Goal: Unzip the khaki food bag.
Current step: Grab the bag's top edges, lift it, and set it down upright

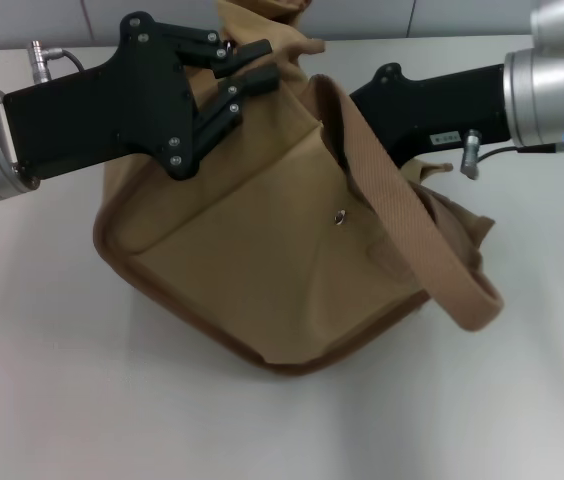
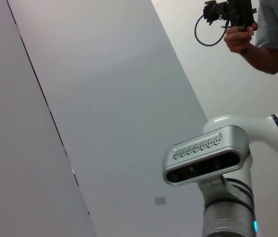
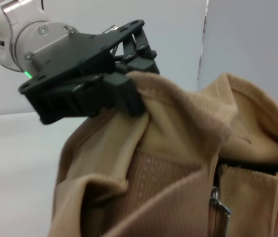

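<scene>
White bench [image 1: 52, 380], plain matte top. Only thing on it: the khaki food bag [image 1: 262, 270], held upright by the left gripper with its front pocket face toward the head camera, snap [image 1: 339, 216] showing mid-panel. Brown bottom trim [image 1: 202, 325] is the bag edge nearest the robot, resting on the bench. One wide webbing handle [image 1: 422, 235] loops across the bag and droops to the bench on the right side. Bag sits mid-bench, its top end up.
</scene>
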### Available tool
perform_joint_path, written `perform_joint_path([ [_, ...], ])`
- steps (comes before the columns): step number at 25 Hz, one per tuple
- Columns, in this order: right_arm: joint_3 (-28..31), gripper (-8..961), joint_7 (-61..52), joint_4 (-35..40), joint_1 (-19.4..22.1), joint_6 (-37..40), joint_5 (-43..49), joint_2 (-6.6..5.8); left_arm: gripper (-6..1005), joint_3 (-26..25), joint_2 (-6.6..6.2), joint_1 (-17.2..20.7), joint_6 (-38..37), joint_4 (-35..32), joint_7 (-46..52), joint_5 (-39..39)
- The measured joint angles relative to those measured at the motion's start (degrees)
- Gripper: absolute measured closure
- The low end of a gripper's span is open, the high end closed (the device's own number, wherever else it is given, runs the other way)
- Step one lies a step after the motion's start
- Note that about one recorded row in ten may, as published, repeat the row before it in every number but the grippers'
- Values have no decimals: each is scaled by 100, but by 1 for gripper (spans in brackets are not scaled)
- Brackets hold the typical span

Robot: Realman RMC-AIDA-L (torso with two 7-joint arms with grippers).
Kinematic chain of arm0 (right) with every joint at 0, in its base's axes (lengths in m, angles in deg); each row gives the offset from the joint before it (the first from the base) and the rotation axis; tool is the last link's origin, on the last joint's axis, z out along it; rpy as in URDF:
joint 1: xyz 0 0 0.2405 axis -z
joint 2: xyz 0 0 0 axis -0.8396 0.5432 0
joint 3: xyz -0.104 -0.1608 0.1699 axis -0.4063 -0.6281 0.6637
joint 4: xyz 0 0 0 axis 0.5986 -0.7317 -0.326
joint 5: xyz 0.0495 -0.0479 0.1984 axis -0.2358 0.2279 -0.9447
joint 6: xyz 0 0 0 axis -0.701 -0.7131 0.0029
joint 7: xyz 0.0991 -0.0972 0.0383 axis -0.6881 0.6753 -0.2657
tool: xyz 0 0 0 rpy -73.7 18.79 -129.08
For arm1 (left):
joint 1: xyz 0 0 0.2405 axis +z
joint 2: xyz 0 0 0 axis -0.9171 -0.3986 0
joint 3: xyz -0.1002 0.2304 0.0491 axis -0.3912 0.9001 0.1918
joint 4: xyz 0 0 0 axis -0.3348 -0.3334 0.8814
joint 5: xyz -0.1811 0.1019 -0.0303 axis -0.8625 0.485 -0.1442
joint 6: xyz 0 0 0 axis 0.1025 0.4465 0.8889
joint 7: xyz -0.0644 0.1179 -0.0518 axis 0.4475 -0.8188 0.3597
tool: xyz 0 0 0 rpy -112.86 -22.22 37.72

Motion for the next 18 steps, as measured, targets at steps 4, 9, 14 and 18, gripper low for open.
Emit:
perform_joint_path([
  [4,190,920,-2,0,70,296,34,-23,915,-10,0,6,0,0,-4,-9],
  [9,517,895,0,19,159,646,64,-49,915,-20,10,9,12,7,-5,-14],
  [14,825,870,-5,145,274,866,113,-66,915,-20,14,-5,30,10,-5,-28],
  [18,1064,850,76,91,298,794,-312,-18,915,-1,6,-19,36,9,-26,-34],
])
